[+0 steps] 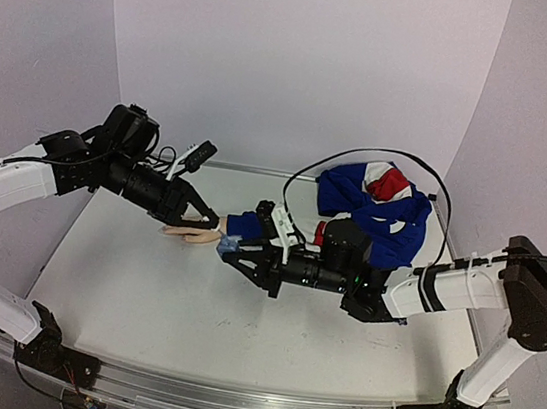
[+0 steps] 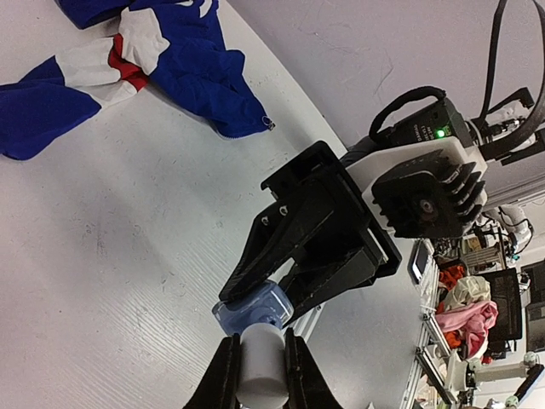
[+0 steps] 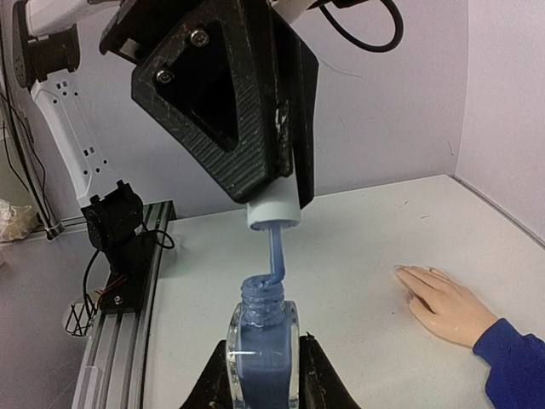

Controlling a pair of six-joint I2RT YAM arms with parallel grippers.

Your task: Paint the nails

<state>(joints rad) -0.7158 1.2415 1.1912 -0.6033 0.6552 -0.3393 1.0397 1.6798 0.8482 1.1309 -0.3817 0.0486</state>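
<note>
The white table (image 1: 141,288) carries everything, with a blue, red and white cloth (image 1: 375,203) heaped towards the far right.

The mannequin hand (image 3: 443,302) is laid palm down on the table, fingers pointing towards the left arm, with its blue cuff (image 3: 511,362) behind it. It is set apart from both grippers and is touched by neither. It is judged to be light and stiff, so it could be pushed across the smooth surface by a firm stroke. If steadying is wanted, the cuff or wrist is the place, well away from the fingertips.

The right gripper (image 3: 264,345) is pinched on the flat sides of a small clear bottle (image 2: 254,308) of blue polish, which is held upright. Glass of this kind is probably slick and fragile, so a low grip on the body suits it.

The left gripper (image 2: 260,341) is clamped on the pale cap (image 3: 274,211), directly above the bottle. The brush (image 3: 277,251) is seen hanging from the cap, its tip bent inside the open neck.

The nails (image 3: 407,273) are too small to be made out clearly. No blue can be seen on them. Only light contact from the soft, wet bristles is thought to be needed.
</note>
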